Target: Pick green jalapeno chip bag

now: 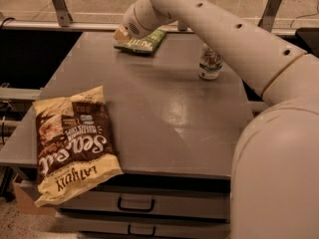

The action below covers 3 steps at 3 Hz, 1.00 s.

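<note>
The green jalapeno chip bag (145, 42) lies flat at the far edge of the grey table (164, 113), small and dark green with pale lettering. My arm reaches across from the right, and its gripper (121, 35) is raised well above the bag's left end. The white wrist covers most of the gripper and the bag's left part.
A large brown-and-cream chip bag (72, 143) lies at the near left corner, hanging over the table's front edge. A white-and-green soda can (210, 62) stands upright at the right, under my arm. Drawers with handles (135, 203) are below the table. A rail runs behind it.
</note>
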Each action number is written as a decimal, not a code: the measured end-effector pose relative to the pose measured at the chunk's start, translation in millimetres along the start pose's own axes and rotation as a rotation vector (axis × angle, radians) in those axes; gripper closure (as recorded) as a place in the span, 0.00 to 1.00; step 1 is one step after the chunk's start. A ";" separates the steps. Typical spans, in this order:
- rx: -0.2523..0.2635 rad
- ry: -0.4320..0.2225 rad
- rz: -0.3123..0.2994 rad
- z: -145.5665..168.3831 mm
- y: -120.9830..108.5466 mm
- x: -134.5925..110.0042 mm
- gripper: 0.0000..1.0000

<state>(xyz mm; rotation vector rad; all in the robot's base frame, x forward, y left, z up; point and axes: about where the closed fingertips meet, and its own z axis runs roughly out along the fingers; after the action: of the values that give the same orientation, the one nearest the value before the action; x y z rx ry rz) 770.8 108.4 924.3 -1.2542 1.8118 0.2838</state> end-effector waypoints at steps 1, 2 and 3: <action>0.029 -0.001 0.044 11.2 -14.1 12.7 0.59; 0.055 0.012 0.090 25.1 -34.6 32.4 0.36; 0.071 0.039 0.132 39.8 -50.0 53.4 0.13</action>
<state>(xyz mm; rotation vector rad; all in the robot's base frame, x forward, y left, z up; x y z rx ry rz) 829.0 75.8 874.5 -1.1003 1.9248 0.2678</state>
